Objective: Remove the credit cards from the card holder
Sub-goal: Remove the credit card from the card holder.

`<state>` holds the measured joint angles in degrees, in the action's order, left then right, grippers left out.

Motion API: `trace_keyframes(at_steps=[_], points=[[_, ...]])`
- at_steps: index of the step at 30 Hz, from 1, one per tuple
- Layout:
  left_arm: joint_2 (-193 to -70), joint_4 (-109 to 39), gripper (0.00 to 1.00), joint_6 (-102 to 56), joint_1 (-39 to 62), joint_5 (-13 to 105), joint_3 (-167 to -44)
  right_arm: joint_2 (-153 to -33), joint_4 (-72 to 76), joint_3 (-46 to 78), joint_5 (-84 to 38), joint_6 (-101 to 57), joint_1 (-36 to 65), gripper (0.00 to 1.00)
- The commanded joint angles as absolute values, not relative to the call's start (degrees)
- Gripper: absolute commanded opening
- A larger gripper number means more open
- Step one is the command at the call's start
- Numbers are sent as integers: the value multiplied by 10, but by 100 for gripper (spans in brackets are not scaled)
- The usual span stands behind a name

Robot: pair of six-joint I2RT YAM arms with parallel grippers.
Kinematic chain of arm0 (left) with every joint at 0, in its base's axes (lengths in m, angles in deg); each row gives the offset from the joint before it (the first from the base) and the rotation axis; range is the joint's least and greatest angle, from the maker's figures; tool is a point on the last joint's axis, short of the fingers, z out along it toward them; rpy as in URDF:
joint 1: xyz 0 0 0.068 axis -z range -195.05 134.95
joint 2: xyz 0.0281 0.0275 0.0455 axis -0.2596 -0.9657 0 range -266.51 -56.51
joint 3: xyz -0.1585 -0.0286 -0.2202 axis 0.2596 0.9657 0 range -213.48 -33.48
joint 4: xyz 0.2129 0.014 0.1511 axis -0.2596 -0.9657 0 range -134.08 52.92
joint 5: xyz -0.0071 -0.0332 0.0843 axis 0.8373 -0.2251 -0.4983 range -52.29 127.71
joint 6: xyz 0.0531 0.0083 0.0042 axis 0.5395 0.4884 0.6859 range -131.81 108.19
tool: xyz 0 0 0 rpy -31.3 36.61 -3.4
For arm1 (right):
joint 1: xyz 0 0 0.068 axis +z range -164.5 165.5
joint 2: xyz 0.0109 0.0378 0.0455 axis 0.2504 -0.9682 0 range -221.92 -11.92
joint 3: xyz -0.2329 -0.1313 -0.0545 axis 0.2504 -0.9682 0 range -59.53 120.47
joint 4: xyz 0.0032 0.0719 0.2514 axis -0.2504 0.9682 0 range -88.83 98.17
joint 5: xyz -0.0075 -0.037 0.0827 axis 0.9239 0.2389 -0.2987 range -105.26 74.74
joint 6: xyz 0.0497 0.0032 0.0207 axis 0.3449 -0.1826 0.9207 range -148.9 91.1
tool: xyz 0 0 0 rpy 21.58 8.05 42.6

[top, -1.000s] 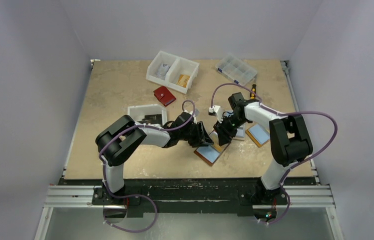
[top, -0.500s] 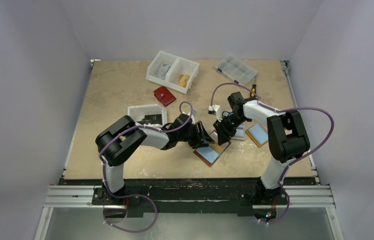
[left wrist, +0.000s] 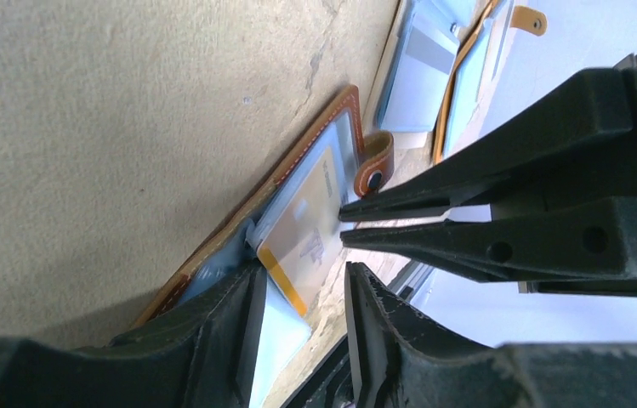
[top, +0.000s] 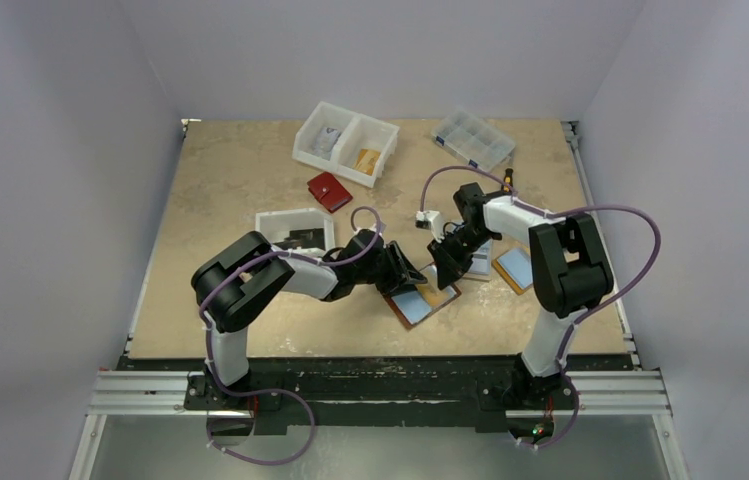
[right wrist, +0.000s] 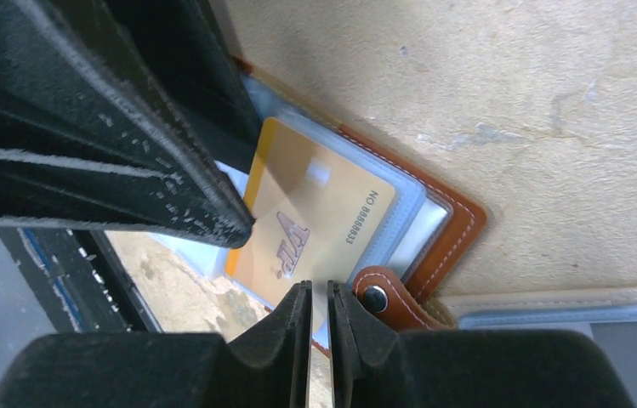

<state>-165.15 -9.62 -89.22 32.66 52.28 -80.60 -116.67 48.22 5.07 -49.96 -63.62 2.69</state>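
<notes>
While the card holder [top: 412, 303] lies opened flat on the table [top: 240, 180], near side and a little right of centre, both tools crowd over it.

Left gripper [left wrist: 304, 276]: jaws apart, set down over the holder's near light-blue panel, one finger on the brown edge. Nothing clamped that I can see. I read it as pinning the holder.

One card [right wrist: 315, 225] in view: gold, lettered, sitting in a clear sleeve. Part of it seems to poke out toward the right gripper [right wrist: 312, 293]. That gripper reaches in from the far right, fingers almost together with a thin slit left, tips at the card's free edge just beside the snap tab [right wrist: 378, 299]. Whether the card is pinched yet, I cannot tell. Other cards: none I can make out.

Step in hand, my reading: first extraction, at the pinch. The next move calls for a firm close on the card edge alone, not sleeve plastic or tab. Then a straight pull along the sleeve opening while the left holds the holder from sliding.

Farther out:
- second open holder [top: 516, 268], right of the work
- small white tray [top: 268, 217], left
- red wallet [top: 329, 191], beyond that
- two-bay white bin [top: 302, 152] and clear organiser box [top: 472, 138], at the far edge
</notes>
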Motion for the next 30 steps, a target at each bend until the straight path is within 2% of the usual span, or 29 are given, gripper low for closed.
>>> trace_keyframes(at_steps=[1, 6, 11, 15, 18, 22, 30], points=[[-1649, -143, 40, -865, 327, 479, -845, -1178, 513, 72, -564, -653, 32, 19], [-1672, -247, 26, -770, 328, 466, -910, -1181, 507, 76, -587, -643, 31, 21], [-1686, -264, 11, -729, 328, 476, -919, -1173, 489, 71, -579, -624, 24, 25], [-1681, -265, 7, -706, 328, 478, -911, -1157, 478, 64, -572, -612, 2, 28], [-1666, -242, 8, -702, 328, 482, -896, -1139, 470, 57, -564, -605, -15, 29], [-1661, -227, 22, -703, 327, 500, -891, -1133, 456, 50, -539, -592, -19, 29], [-1666, -194, 34, -733, 328, 527, -877, -1166, 464, 60, -509, -591, -20, 18]])
